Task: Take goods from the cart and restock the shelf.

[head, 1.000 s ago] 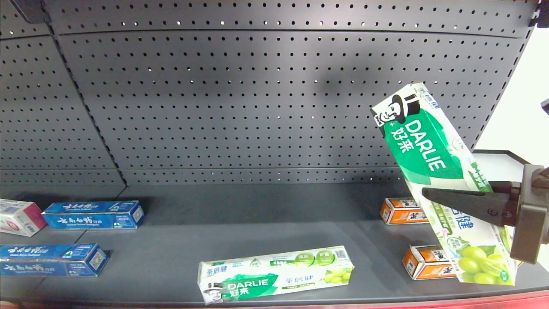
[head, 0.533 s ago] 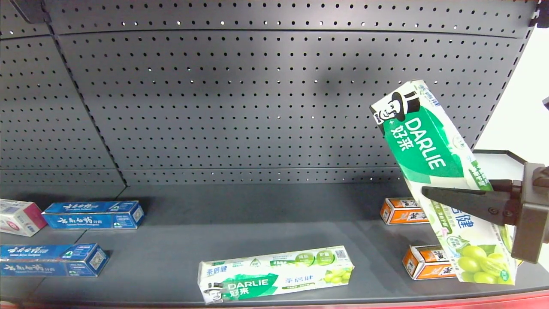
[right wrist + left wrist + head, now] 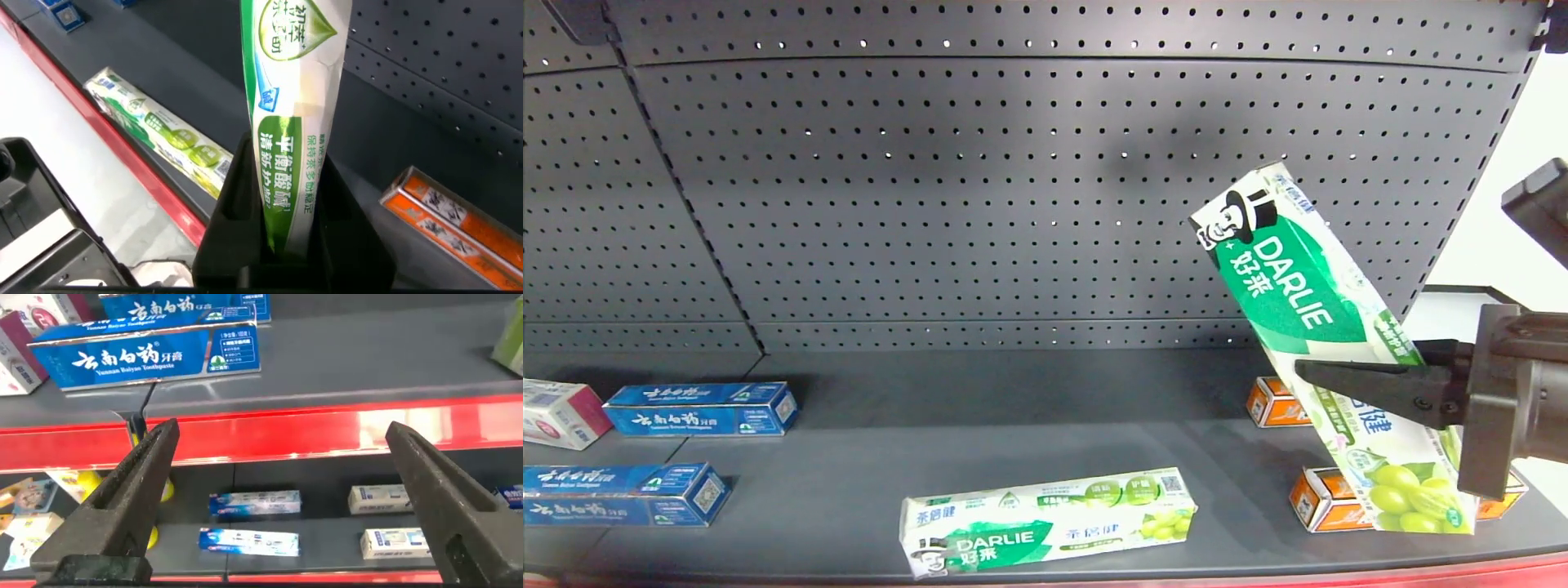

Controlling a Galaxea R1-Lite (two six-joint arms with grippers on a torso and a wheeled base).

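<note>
Right pincer shifted left over the shelf, clamped green toothpaste box carried left and slightly lower, now hiding more of the rear orange box

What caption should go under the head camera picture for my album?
The right gripper holds a green toothpaste box tilted over the shelf, beside orange boxes.

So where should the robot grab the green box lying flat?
Probably the lying green box at its middle, fingers across its narrow width, coming from above and in front: it lies flat, lengthways near the front of the shelf.
</note>
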